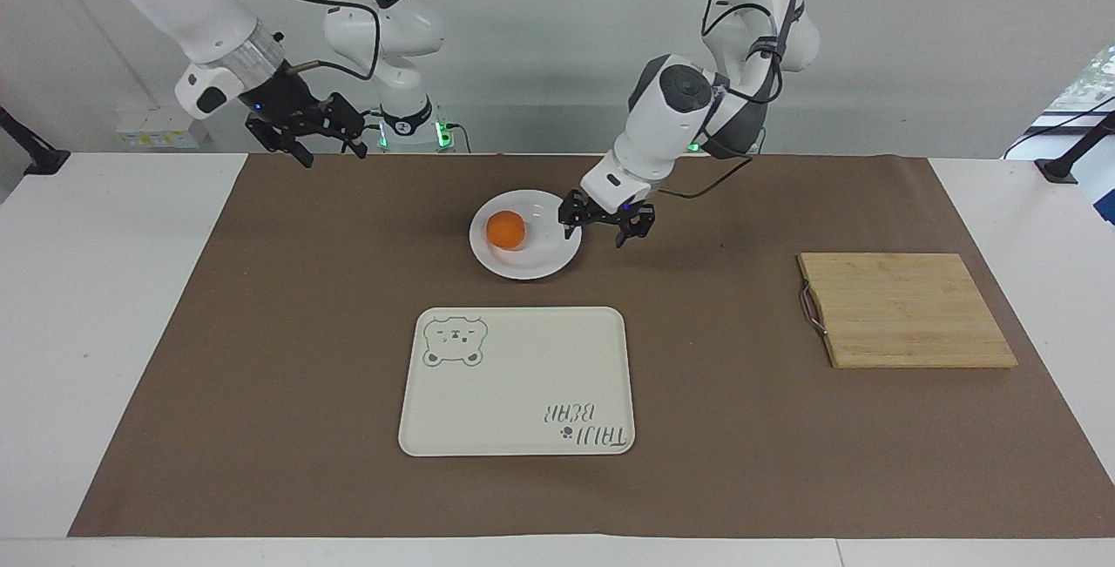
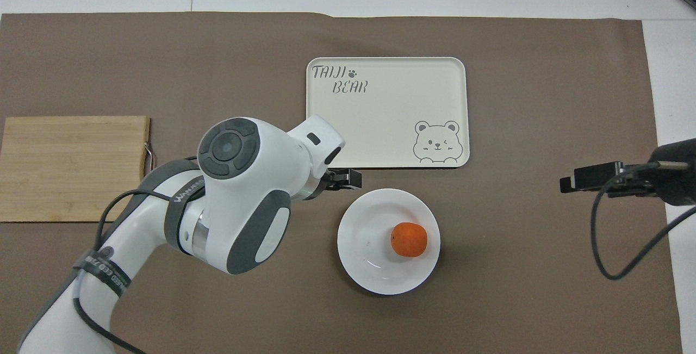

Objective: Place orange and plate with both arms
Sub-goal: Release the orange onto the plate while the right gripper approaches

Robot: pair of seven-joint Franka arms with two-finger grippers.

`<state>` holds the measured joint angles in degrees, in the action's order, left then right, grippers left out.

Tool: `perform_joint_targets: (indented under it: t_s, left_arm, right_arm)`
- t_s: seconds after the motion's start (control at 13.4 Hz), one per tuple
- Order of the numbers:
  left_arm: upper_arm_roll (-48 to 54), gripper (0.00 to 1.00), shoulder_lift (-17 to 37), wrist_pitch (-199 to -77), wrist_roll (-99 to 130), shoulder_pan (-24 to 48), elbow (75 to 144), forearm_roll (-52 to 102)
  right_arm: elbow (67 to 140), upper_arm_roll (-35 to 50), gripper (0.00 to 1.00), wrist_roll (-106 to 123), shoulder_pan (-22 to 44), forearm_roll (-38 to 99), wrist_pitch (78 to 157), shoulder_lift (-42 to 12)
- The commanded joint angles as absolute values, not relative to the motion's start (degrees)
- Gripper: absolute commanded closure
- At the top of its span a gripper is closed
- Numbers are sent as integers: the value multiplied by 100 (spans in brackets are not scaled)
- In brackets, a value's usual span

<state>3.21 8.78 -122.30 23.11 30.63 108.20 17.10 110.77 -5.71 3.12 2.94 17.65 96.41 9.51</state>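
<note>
The orange [image 1: 506, 230] lies on the white plate [image 1: 544, 266], on the part toward the right arm's end. In the overhead view the orange [image 2: 409, 239] and the plate [image 2: 370, 245] show uncovered. My left gripper [image 1: 601, 232] is open and empty, raised well above the plate's rim toward the left arm's end. In the overhead view its arm hides most of it and only one finger [image 2: 345, 179] shows. My right gripper [image 1: 333, 153] is open and empty, up in the air over the mat's edge by the robots; it also shows in the overhead view [image 2: 576, 182].
A cream tray with a bear drawing [image 1: 523, 375] lies on the brown mat, farther from the robots than the plate; it also shows in the overhead view [image 2: 380, 120]. A wooden cutting board [image 1: 906, 310] lies toward the left arm's end, also seen overhead [image 2: 70, 166].
</note>
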Motion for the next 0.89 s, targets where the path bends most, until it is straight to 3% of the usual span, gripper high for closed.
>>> perform_joint_targets:
  t_s: [0.0,0.52,0.67,0.82]
  left_arm:
    - [360,0,677,-11962,1893,2577,10872,1313]
    - [334,0,572,-11445,-254,977,10556,195]
    - [334,0,370,-11058,-255,862,10433,-87]
    - [316,0,194,-10681,-203,731,10223,-149]
  right_arm:
    - [12127,-554,0,1061,387,2030,10335,1239]
    - [13710,-536,0,1775,1010,2540,11566,1248]
    - [13894,-536,0,2054,1011,2618,11619,1178]
    - [14368,-536,0,2573,1046,3135,12152,1143]
